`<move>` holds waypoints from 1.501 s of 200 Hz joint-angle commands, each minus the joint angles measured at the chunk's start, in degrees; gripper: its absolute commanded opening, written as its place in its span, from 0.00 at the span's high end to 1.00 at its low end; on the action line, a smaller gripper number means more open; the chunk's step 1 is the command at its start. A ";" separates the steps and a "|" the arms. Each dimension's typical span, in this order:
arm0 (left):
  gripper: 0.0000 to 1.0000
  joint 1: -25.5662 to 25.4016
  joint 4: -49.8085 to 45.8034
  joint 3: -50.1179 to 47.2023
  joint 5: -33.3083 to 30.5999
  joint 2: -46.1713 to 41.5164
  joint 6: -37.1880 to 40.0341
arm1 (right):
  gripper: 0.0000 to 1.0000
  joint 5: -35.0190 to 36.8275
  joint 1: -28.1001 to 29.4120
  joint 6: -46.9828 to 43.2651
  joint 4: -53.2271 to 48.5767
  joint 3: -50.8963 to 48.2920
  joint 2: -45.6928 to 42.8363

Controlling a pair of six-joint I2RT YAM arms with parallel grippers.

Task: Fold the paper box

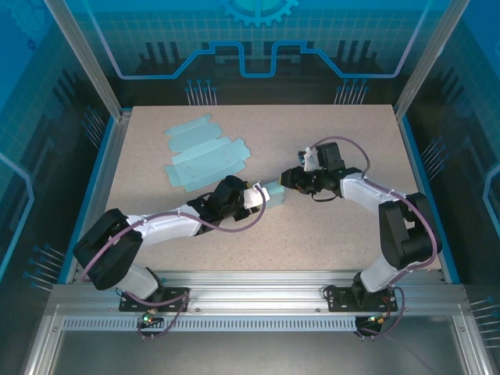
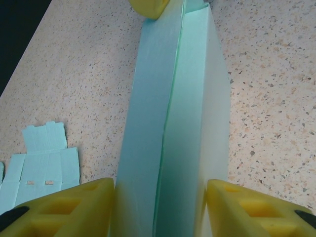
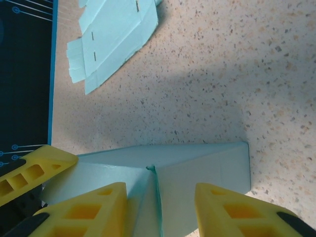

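The paper box [image 1: 274, 191], pale teal and partly folded into a long sleeve, stands between both arms at mid-table. My left gripper [image 1: 255, 196] is shut on it: in the left wrist view both yellow pads press the box's [image 2: 173, 98] two long sides, with my left gripper [image 2: 160, 210] at its near end. My right gripper [image 1: 291, 180] is at the box's far end. In the right wrist view its fingers [image 3: 94, 207] stand apart over the end flaps of the box [image 3: 197, 163], either side of a seam. Whether they press the flaps I cannot tell.
Several flat teal box blanks [image 1: 205, 152] lie spread at the back left of the speckled table [image 1: 328, 234], also seen as blanks [image 3: 116, 34] beyond the box. Blue rails and aluminium posts [image 1: 94, 78] edge the table.
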 commanded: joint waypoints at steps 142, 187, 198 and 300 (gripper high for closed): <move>0.37 0.13 0.50 0.58 0.02 0.14 -6.32 | 0.63 13.92 0.12 -0.66 -4.55 -12.21 4.89; 0.37 0.24 1.57 0.37 0.09 -0.43 -8.03 | 0.63 15.20 0.38 0.02 -3.44 -13.78 6.37; 0.37 0.22 1.82 0.35 0.09 -0.62 -8.44 | 0.63 16.01 0.66 0.06 -3.38 -13.80 6.93; 0.01 0.42 1.79 2.43 -1.66 -8.00 -29.89 | 0.62 22.47 3.63 -0.47 -6.77 -12.08 4.31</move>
